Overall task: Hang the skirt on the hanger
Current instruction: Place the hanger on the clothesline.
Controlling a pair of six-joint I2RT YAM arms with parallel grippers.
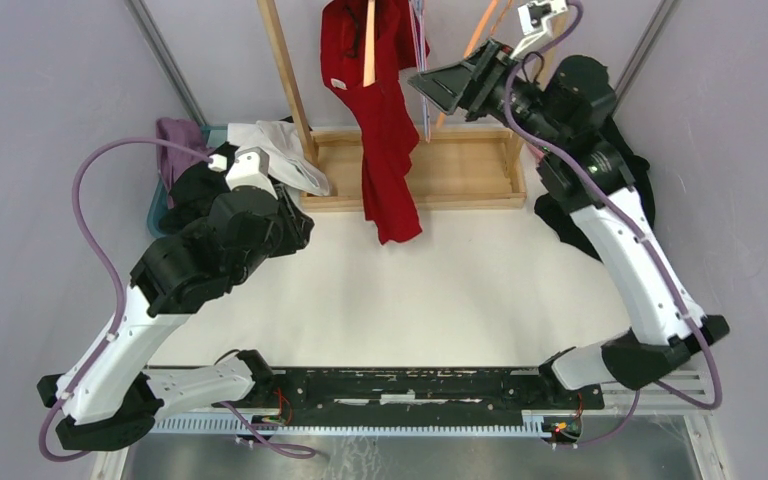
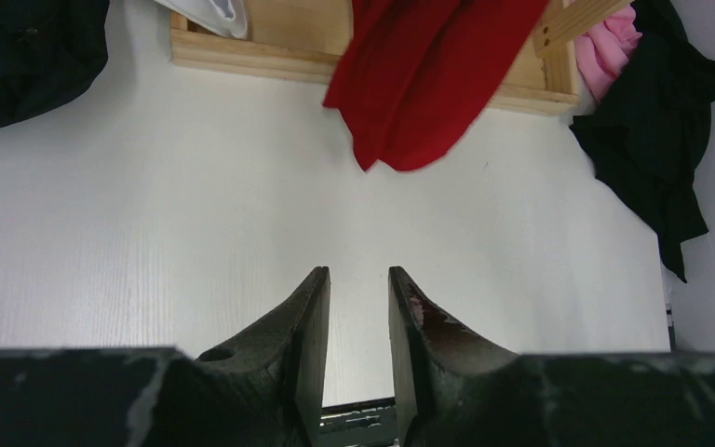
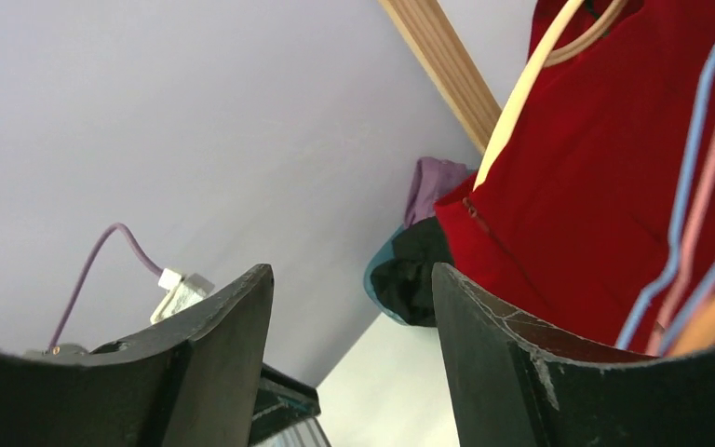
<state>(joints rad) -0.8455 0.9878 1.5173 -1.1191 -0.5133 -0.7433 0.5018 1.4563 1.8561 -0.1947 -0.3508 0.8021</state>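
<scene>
**Red skirt hangs at the rack, both end effectors empty**

At the far left corner of the counter (image 1: 460,300) you have a teal bin (image 1: 155,208) heaped with dark clothes (image 1: 192,185). A purple garment (image 1: 180,135) and a white one (image 1: 278,145) lie beside it. Your left end effector (image 2: 358,275) hovers over the bare counter on the left side. Its fingers stand a narrow gap apart, with nothing between them.

The wooden rack (image 1: 460,165) sits at the middle of the far edge. The red skirt (image 1: 385,150) hangs down from the top of it, and its lowest point trails over the rack's front rail toward the counter. The arm of a pale hanger (image 3: 521,102) crosses the front of the skirt near the top. You cannot tell from these views how the cloth is fastened to it.

Your right end effector (image 3: 352,270) is raised just right of the skirt, with its jaws spread wide and holding nothing. Thin blue and pink hangers (image 3: 698,140) hang close beside it. At the far right corner lie a black garment (image 2: 656,112) and a bit of pink cloth (image 2: 610,47).
</scene>
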